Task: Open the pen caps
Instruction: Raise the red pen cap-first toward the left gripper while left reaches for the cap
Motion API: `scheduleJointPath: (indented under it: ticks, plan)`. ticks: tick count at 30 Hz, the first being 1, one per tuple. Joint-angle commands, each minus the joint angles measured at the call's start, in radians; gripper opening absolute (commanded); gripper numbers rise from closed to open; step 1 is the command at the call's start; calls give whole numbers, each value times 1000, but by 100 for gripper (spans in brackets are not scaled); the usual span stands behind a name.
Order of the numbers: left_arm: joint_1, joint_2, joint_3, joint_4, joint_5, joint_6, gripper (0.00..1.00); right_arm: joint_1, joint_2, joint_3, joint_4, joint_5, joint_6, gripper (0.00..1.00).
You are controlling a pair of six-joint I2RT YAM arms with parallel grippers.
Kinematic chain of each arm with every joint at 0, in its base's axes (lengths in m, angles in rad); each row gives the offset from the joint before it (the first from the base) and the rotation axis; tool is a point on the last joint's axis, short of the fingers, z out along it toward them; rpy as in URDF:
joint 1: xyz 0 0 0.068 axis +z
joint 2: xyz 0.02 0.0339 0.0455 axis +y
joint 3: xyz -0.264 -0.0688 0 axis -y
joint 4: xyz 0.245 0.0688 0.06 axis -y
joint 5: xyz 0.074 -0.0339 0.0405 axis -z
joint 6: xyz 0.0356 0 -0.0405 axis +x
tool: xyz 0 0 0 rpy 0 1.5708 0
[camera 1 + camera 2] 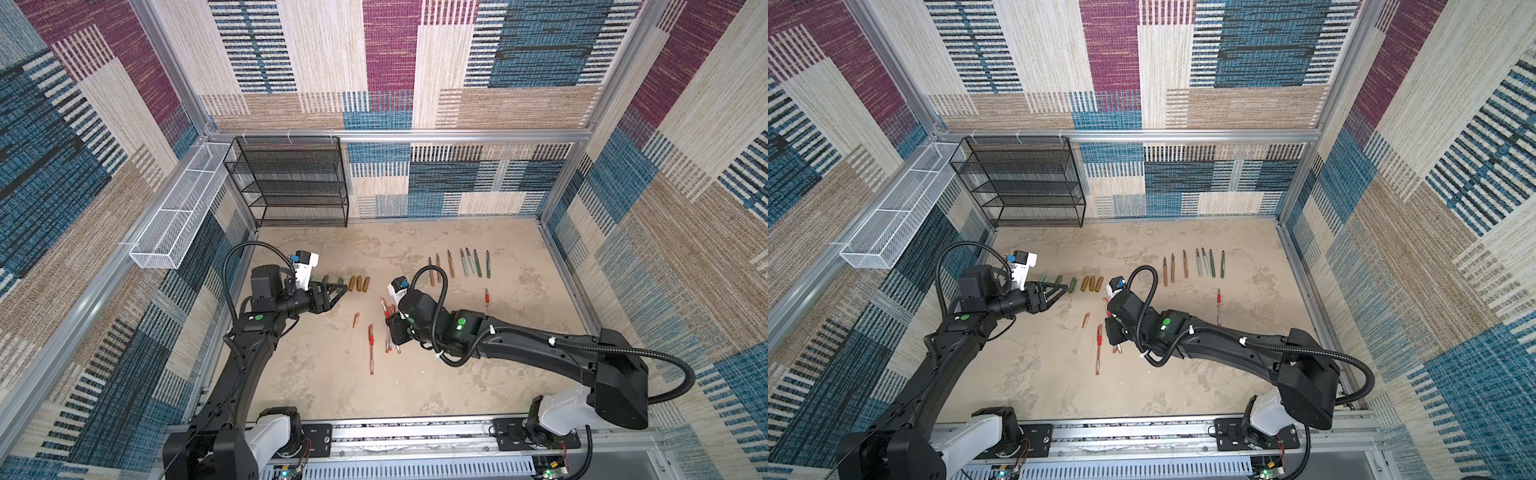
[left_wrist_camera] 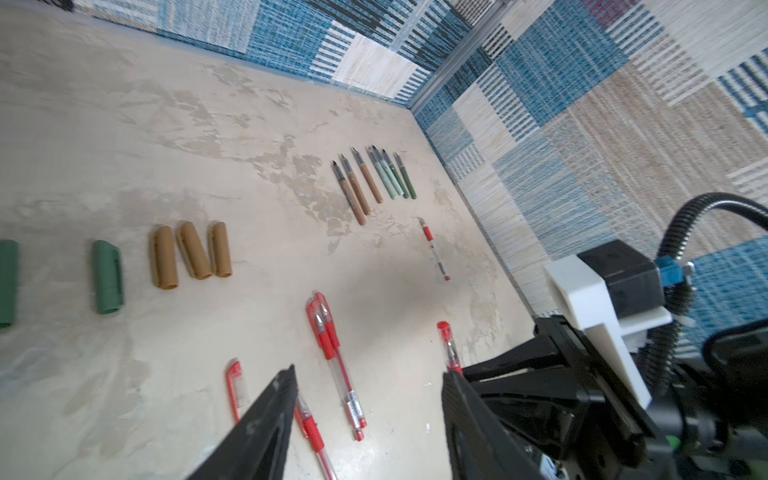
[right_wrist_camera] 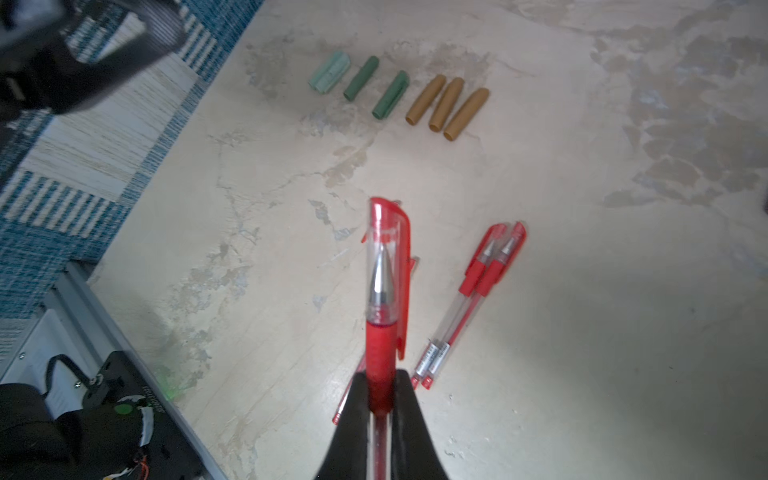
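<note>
Right claw (image 3: 382,380) is clamped hard on a red pen (image 3: 380,353) at its rubbery grip section, apparently raised off the tabletop (image 3: 602,311). The red cap (image 3: 388,245) is on, poking out ahead of the jaws. Left claw (image 2: 369,372) hangs with its jaws roughly half apart and nothing in them, over by the green caps (image 3: 390,94) and well apart from the held pen. The gold-brown caps (image 3: 446,108) lie in their row beside the green ones. Now the danger: the left claw has to cross over and pinch that cap squarely. If it comes in off-axis or catches the clip, the pull could twist the pen in the right claw's narrow hold. A slip there drops it onto the two capped pens (image 3: 478,291) lying just beside. If it bites too near the barrel, the cap likely won't budge.
</note>
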Motion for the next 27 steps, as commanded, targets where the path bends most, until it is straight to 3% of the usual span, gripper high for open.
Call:
scheduleJointPath:
  ticks: [1, 13, 17, 24, 27]
  plan:
    - [-30, 1, -10, 88, 119, -75, 59, 6, 4, 2, 132, -51, -48, 5]
    - [-157, 56, -25, 94, 57, -111, 51, 39, 61, 68, 160, -58, -62, 5]
    - [-168, 61, -27, 94, 46, -113, 38, 39, 64, 72, 155, -49, -69, 5]
    - [-167, 57, -32, 94, 27, -115, 0, 39, 76, 75, 162, -52, -76, 7]
    - [-167, 55, -28, 94, 27, -127, 0, 39, 85, 61, 170, -65, -70, 17]
